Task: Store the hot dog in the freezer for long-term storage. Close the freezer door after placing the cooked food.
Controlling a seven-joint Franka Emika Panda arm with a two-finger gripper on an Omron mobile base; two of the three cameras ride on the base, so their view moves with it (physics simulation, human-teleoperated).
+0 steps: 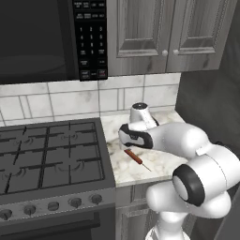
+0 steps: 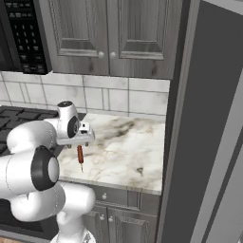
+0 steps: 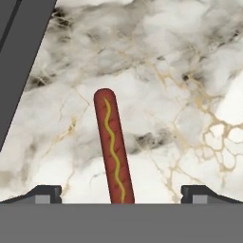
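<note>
The hot dog (image 3: 113, 147), a slim reddish-brown sausage with a yellow wavy line along it, lies flat on the marble counter (image 2: 128, 147). It also lies there in the side views as the hot dog (image 1: 133, 156) (image 2: 80, 154), its thin pale stick pointing toward the counter's front edge. My gripper (image 3: 121, 193) hangs just above it, open wide, with one fingertip (image 3: 45, 192) on each side of the sausage's near end and not touching it. A tall grey refrigerator side (image 2: 209, 104) rises at the right. The freezer's inside and the freezer door are out of view.
A gas stove (image 1: 51, 154) adjoins the counter on the left, its dark edge (image 3: 19, 57) close to the hot dog. A black microwave (image 1: 37, 37) and grey wall cabinets (image 2: 104, 33) hang above. A tiled backsplash (image 2: 118, 97) closes the back.
</note>
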